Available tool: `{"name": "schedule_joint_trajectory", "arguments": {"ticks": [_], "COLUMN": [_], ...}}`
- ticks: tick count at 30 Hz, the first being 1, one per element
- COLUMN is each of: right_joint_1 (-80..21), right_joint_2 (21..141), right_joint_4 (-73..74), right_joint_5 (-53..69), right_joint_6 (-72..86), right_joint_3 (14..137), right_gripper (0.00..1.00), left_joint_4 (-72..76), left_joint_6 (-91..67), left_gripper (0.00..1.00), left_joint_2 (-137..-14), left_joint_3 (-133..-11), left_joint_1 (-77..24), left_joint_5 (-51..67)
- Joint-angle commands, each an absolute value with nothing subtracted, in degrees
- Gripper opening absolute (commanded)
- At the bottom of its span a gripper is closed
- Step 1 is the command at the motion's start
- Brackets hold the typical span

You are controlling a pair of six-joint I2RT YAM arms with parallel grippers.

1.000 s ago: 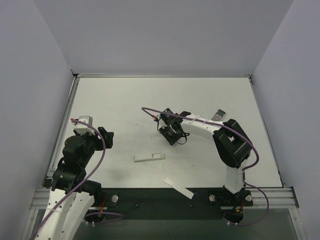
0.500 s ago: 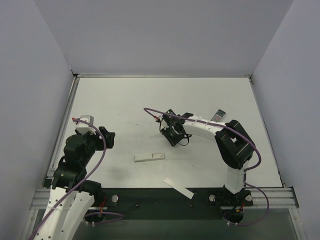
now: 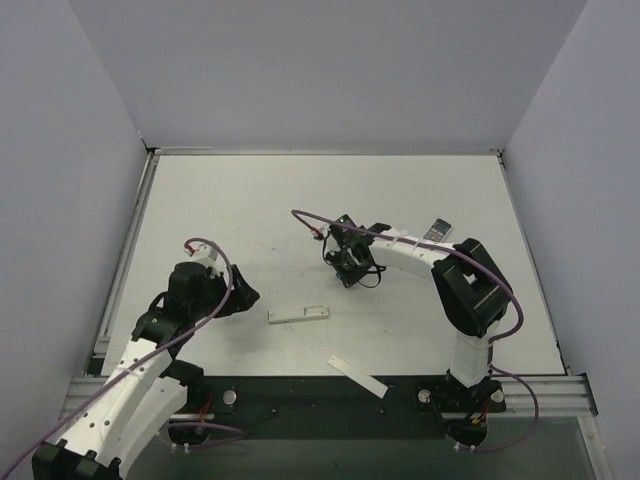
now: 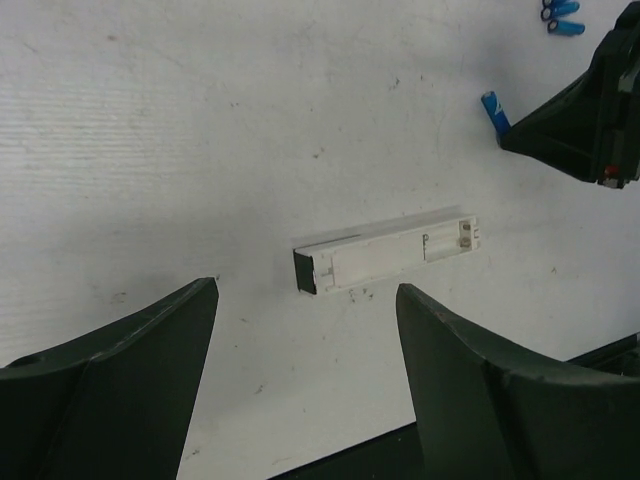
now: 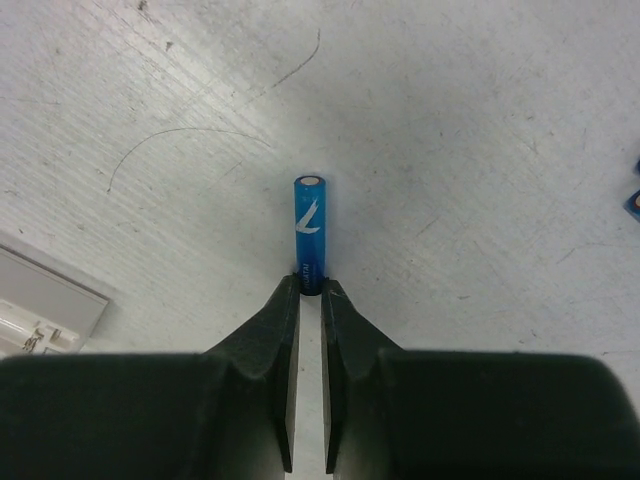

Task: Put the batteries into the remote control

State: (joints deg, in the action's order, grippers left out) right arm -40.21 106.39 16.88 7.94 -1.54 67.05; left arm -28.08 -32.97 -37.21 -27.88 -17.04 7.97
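Here, the right tool (image 5: 310, 300) is pinched closed on the near end of one blue battery (image 5: 310, 225), which sticks out straight ahead of it, low over the desk (image 5: 480, 120). The left tool (image 4: 305, 292) gapes wide and holds nothing. The single remote control (image 4: 385, 250) lies just ahead of its fingertips, and at least two more batteries (image 4: 563, 27) lie far beyond.

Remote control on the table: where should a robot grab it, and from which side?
Across its two long edges near the middle, coming straight down from above. The remote lies flat on the table, long and narrow, so only its width likely fits between the left arm's open fingers.
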Motion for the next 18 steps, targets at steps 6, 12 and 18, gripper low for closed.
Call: {"name": "schedule_joint_trajectory", "arguments": {"ticks": [6, 12, 18], "right_joint_1": [-47.27, -55.70, -61.69], "right_joint_2": [97.04, 95.01, 99.31], "right_joint_4": [25.74, 33.73, 39.62], "right_joint_5": [4.49, 0.00, -4.66], "right_joint_6": [-8.06, -16.34, -24.25], "right_joint_3": [69.86, 71.89, 76.19], "right_gripper": [0.00, 0.00, 0.00], "left_joint_4": [-21.19, -18.20, -18.63], "left_joint_6": [-39.64, -43.06, -48.25], "left_gripper": [0.82, 0.81, 0.79], "left_joint_2": [-46.05, -45.53, -40.44], "left_joint_3": [-26.19, -22.16, -19.08], "left_joint_1": [-26.81, -26.81, -26.81], "left_joint_5": [3.34, 1.67, -2.02]}}
